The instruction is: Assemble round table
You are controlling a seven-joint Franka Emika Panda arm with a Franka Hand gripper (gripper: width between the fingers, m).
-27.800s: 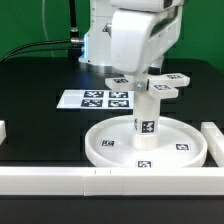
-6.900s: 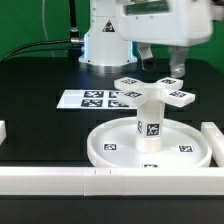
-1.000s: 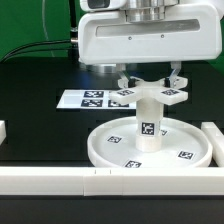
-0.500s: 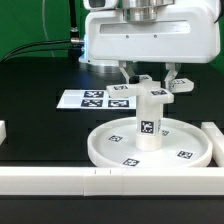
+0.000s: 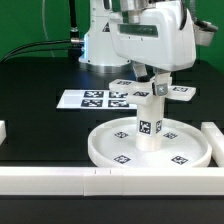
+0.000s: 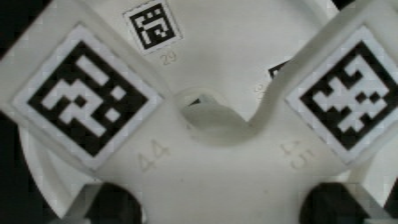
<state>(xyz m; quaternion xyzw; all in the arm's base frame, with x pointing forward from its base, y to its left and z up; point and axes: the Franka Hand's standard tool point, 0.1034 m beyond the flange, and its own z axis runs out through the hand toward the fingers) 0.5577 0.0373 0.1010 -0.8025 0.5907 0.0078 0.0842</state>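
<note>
**End effector over the cross, gripping it**

The end effector (image 5: 156, 80) hangs at the cross (image 5: 152, 93); it grips the cross. The wrist view crops the cross (image 6: 196, 120) to two arms. One leg (image 5: 148, 122) stands upright, axis vertical, centred on one disc (image 5: 120, 157) on the counter (image 5: 40, 95). The marker board (image 5: 88, 99) lies behind.

Round disc (image 5: 148, 146) lies on table (image 5: 40, 90) w/ cylinder leg (image 5: 148, 122) upright at its centre; cross-shaped piece (image 5: 152, 91) sits on top of leg, gripper (image 5: 154, 82) right above it. Marker board (image 5: 95, 99) lies flat behind disc, toward exterior view's left. Border blocks (image 5: 60, 178) run along front edge, before disc, another at exterior view's right.
</note>
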